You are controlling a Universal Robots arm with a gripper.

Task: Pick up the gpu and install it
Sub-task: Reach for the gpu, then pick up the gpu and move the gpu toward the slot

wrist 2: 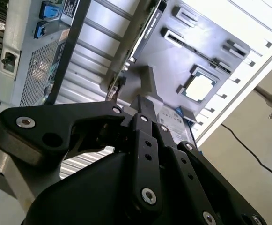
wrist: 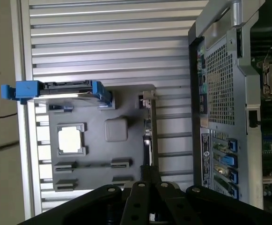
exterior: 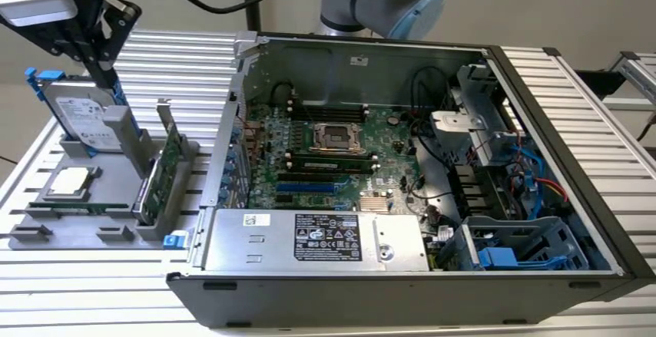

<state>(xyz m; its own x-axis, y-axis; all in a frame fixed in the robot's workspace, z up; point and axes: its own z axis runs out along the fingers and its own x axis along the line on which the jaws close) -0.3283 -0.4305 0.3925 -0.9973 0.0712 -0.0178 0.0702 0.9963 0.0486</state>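
Item: gpu (exterior: 156, 174), stood on edge in grey holder tray (exterior: 61, 233) at 9 o'clock of the case (exterior: 389, 299), seemingly to present its top edge; gripper (exterior: 104, 76), fingers together and empty, hovers at its 11 o'clock.

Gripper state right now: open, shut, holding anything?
Gripper: shut, holding nothing; the gpu stands upright in the gray holder, untouched.

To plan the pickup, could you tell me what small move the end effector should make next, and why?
Probably shift toward the exterior view's right: the end effector hangs in front of the hard drive, while the gpu stands upright in the holder beside it.
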